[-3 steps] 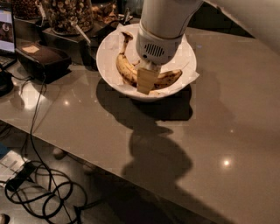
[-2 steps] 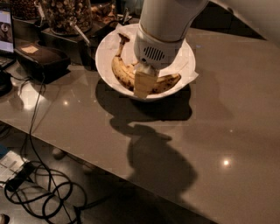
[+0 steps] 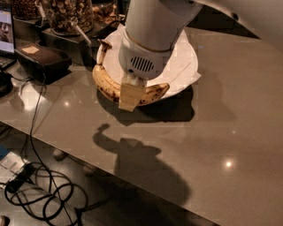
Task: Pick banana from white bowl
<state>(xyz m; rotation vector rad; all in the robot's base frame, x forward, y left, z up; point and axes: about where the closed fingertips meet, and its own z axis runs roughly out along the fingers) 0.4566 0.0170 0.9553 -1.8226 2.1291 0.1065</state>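
Note:
The banana (image 3: 105,84) is long, strongly curved and yellow with brown speckles and a dark stem pointing up at its left end. My gripper (image 3: 131,98) hangs from the white arm (image 3: 150,35) and is shut on the banana's middle. A tan finger (image 3: 129,95) crosses in front of the fruit. The banana hangs in the air over the front left rim of the white bowl (image 3: 189,53), which is lined with crumpled white paper (image 3: 183,73). The shadow of the arm and banana (image 3: 132,154) falls on the table in front. Part of the bowl's inside is hidden by the arm.
Glass jars of nuts (image 3: 66,13) with a scoop (image 3: 82,32) stand at the back left. A black box (image 3: 42,59) and a laptop screen (image 3: 6,26) are on the left. Cables (image 3: 40,190) lie on the floor below the grey table's front edge (image 3: 88,165).
The gripper has moved sideways with the banana in it. The banana, which was held over the bowl, now hangs above its front left rim.

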